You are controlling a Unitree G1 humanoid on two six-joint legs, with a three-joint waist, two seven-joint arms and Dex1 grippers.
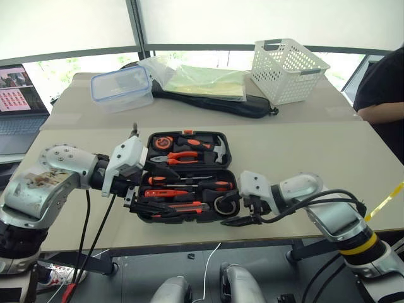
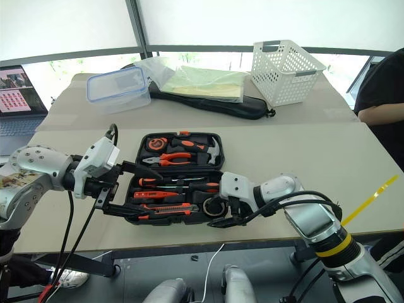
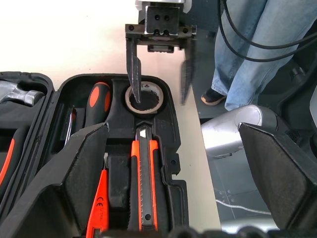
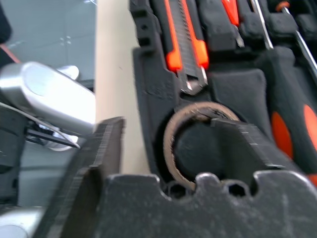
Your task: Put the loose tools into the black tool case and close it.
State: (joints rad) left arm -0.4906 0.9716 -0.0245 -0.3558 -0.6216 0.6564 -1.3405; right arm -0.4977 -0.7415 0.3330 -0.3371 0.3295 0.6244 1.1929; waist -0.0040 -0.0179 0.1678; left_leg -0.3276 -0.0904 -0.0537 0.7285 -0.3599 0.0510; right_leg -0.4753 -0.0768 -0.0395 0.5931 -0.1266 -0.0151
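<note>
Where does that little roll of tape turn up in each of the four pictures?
Left eye view: tape roll in the tool case's near right corner.
Right eye view: same corner.
Left wrist view: upper middle.
Right wrist view: centre.
Shared landmark: utility knife beside it.

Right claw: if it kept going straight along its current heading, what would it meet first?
Most likely the tape roll, seated in the tool case: one finger of the open right claw already reaches into its ring. Depth is uncertain.

Tape roll (image 4: pixel 171 148) partly behind the right gripper's finger (image 4: pixel 242 148), its seating perhaps incomplete
</note>
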